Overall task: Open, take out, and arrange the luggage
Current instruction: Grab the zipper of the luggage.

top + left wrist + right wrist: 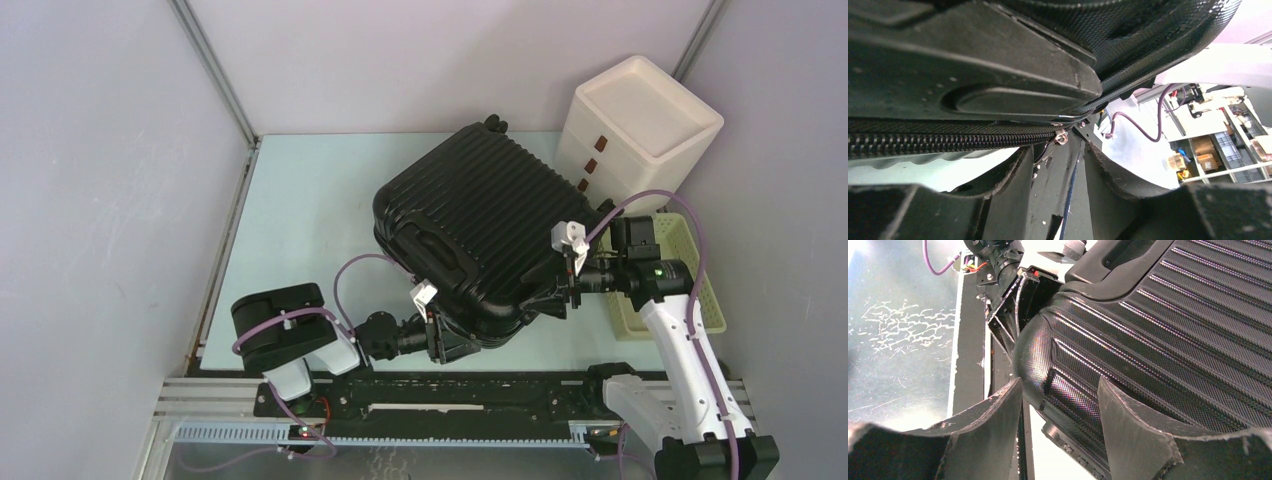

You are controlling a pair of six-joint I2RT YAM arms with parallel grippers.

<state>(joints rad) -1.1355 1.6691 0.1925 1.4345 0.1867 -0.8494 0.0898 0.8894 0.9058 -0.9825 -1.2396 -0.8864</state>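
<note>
The luggage [470, 220], a black ribbed hard-shell suitcase, lies closed and skewed on the pale green table [300, 220]. My left gripper [450, 345] is at its near corner, low by the table. In the left wrist view the luggage [973, 60] fills the top, its black zipper [948, 140] runs along the seam, and a small metal zipper pull [1062, 137] sits right at the tips of my left gripper [1058, 150], whose jaws stand narrowly apart. My right gripper [562, 295] is open at the right near edge; its open jaws [1059, 382] straddle the rounded corner of the luggage [1173, 315].
A white three-drawer box [640, 125] stands at the back right, close to the suitcase. A pale yellow slatted basket [628, 320] sits under my right arm. A black rail [450, 385] borders the table's near edge, and grey walls enclose the left and back.
</note>
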